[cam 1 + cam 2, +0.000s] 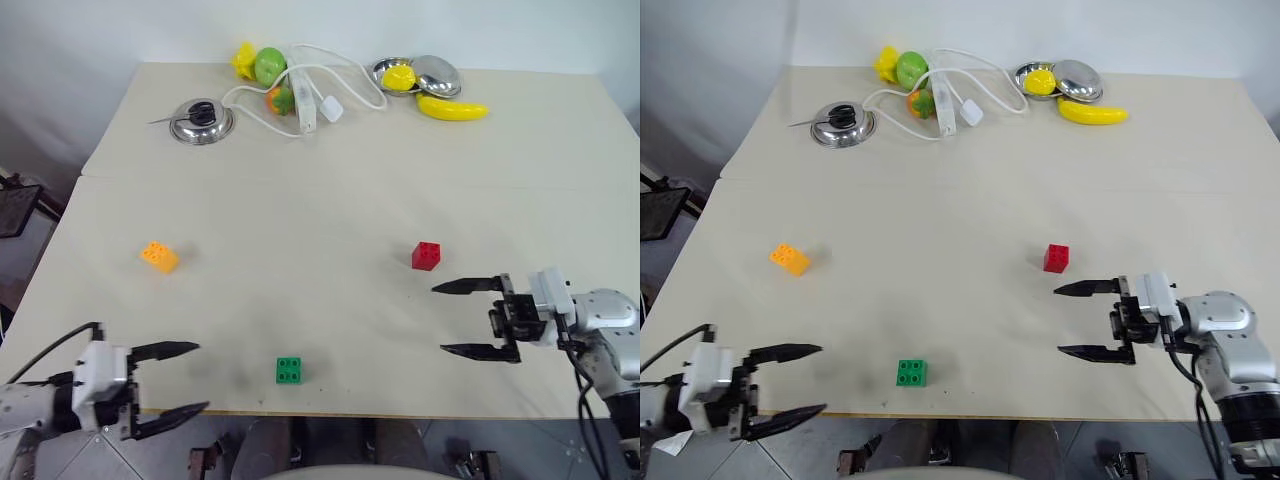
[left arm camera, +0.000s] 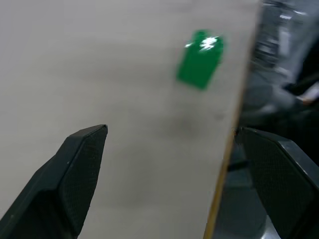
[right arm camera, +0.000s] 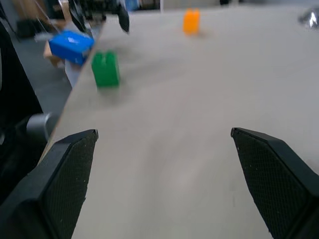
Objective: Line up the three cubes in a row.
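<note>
My left pincer [image 1: 196, 379] spread wide and empty, green cube [image 1: 289, 370] just beside it, orange cube [image 1: 159, 256] beyond, my right pincer [image 1: 440, 319] likewise released, red cube [image 1: 426, 255] near its upper finger, all on the desk [image 1: 330, 190]

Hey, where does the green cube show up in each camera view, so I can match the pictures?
Left eye view: green cube near the table's front edge.
Right eye view: same spot.
Left wrist view: ahead, between the open fingers.
Right wrist view: far side, near that edge.
Shared landmark: the table's front edge.
</note>
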### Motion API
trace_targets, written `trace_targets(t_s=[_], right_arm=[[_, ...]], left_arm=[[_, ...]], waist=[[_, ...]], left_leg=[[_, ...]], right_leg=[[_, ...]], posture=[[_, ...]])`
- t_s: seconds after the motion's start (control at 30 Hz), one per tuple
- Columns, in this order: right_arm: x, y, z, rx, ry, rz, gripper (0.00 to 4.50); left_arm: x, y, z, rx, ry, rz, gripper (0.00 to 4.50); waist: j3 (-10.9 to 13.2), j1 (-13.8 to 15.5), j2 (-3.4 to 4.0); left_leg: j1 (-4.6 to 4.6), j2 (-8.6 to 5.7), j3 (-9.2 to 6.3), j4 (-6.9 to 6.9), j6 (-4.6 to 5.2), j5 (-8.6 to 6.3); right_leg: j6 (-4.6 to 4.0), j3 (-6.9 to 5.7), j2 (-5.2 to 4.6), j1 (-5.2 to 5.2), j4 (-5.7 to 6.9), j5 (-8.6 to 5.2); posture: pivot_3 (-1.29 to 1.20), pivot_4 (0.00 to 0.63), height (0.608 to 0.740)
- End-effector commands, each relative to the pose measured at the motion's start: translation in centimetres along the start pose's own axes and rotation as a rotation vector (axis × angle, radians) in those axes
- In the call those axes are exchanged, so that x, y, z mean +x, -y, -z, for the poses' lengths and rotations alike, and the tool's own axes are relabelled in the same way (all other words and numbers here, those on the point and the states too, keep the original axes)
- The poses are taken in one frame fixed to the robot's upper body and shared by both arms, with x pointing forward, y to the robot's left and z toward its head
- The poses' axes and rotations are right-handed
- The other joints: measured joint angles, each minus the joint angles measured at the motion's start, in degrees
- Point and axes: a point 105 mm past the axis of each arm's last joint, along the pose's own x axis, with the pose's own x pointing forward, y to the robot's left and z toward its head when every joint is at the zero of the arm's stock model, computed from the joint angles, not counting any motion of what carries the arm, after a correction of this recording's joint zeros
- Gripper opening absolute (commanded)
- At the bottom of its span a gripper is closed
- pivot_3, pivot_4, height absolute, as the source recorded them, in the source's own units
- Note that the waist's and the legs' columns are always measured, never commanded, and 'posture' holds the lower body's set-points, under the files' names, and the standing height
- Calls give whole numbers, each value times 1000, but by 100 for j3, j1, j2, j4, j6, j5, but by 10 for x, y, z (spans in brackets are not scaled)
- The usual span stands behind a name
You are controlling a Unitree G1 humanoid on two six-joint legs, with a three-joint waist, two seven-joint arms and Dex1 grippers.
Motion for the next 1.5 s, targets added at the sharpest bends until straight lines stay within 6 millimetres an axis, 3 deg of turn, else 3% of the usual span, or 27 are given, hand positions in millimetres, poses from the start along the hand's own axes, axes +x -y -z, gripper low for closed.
trace_targets(t_s=[0.03, 0.2, 0.3, 0.4, 0.6, 0.67, 0.77, 0.93, 1.07, 1.27, 1.4, 1.5], right_arm=[[-20, -14, -1, -25, -22, -9, 4479], [-28, -26, 4, -14, -14, 32, 4479], [-27, -29, 2, -21, 12, 46, 4479], [-24, -32, 2, -9, 34, 46, 4500], [-13, -39, 2, -12, 96, 53, 4500], [-12, -36, -1, -12, 126, 88, 4500], [-13, -31, -8, -8, 176, 154, 4500], [-12, -18, -37, -30, 315, 299, 4500], [-10, -19, -38, -50, 301, 339, 4500], [-34, -16, -28, -75, 229, 474, 4500], [-41, -22, -26, -61, 214, 531, 4500], [-43, -27, -23, -48, 205, 555, 4500]], left_arm=[[38, 12, -5, 30, 1, 133, 4500], [82, 11, -2, 10, 59, 122, 4500], [93, 12, 4, 14, 41, 124, 4500], [98, 6, 7, 26, 40, 94, 3957], [93, -5, 6, 55, 16, 80, 2034], [91, -10, -3, 63, 45, 86, 1528], [89, -26, -32, 62, 149, 96, 1502], [87, -80, -69, 94, 178, 123, 1502], [117, -107, -84, 145, 163, 187, 1502], [195, -139, -95, 160, 113, 167, 1502], [233, -144, -97, 180, 82, 168, 1502], [246, -140, -92, 202, 31, 208, 1502]], waist=[[-2, 0, 4], [-2, 1, 5], [-2, -10, 5], [-3, 9, 7], [-3, 35, 7], [-3, 33, 7], [-3, 55, 8], [-7, 155, 16], [-8, 176, 14], [1, 221, -4], [10, 252, -20], [13, 186, -26]], left_leg=[[-1, 1, -1, -1, 0, 0], [2, 1, 5, -3, 6, 3], [6, 8, 10, 0, 8, 5], [10, 13, 9, 6, 8, 7], [7, 14, 3, 21, 5, 5], [8, 14, 3, 21, 5, 5], [5, 14, 1, 24, 5, 5], [4, 13, -2, 35, 5, 6], [0, -4, 0, 33, 10, 8], [-17, -37, 7, 32, 23, 11], [-25, -34, 18, 31, 26, 13], [-28, -31, 18, 26, 26, 13]], right_leg=[[-2, -3, 3, 1, -1, -1], [-1, -4, 13, 8, -3, -1], [0, -1, 21, 9, 1, 0], [0, 2, 22, 9, 5, 0], [0, 4, 14, 9, 5, 0], [0, 4, 14, 9, 5, 0], [0, 3, 14, 8, 8, 0], [0, 1, 15, 8, 29, 0], [2, 1, 19, 9, 29, 1], [18, -1, 27, 12, 4, 9], [21, -12, 34, 11, -2, 11], [21, -14, 35, 6, -6, 11]], posture=[[0, 150, 740], [0, 150, 740], [0, 150, 740], [0, 150, 740], [0, 150, 740], [0, 150, 740], [0, 150, 740], [0, 150, 740], [0, 150, 740], [0, 150, 740], [0, 150, 740], [0, 150, 740]])
